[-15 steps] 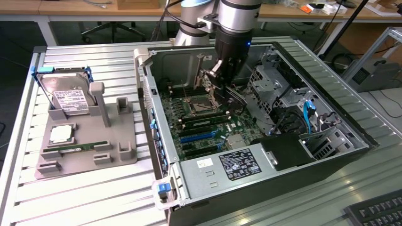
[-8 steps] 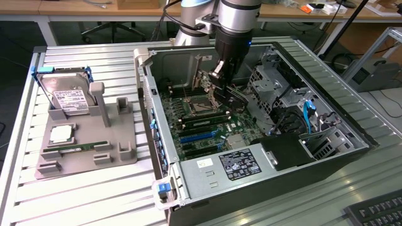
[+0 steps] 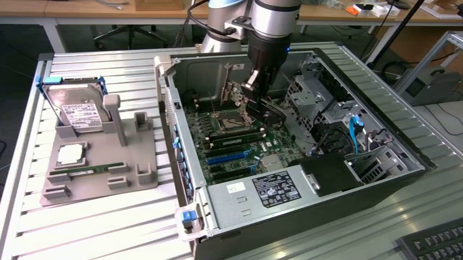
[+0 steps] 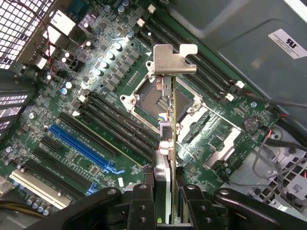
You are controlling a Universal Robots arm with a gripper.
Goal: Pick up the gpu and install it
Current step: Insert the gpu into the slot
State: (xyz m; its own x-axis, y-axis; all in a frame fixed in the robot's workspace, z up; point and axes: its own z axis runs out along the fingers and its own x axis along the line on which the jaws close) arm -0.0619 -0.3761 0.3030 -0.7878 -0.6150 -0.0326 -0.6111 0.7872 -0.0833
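In the exterior view my gripper point(image 3: 255, 89) hangs inside the open computer case point(image 3: 376, 179) above the motherboard point(image 3: 239, 146); the dark sliver under it is probably the gpu point(image 3: 269, 108). In the wrist view my fingers point(image 4: 144, 199) pinch the gpu point(image 4: 173, 115) edge-on, clear of the board, with its silvery bracket point(image 4: 173, 60) over the CPU socket point(image 4: 146, 103).

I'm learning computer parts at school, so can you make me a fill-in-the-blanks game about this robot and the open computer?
1. The tool is shut on the ____.
2. What it holds hangs over the green ____ inside the open computer case.
3. The hard drive stands in the gray holder, on the exterior view's ____ of the case.

Missing words: gpu, motherboard, left.
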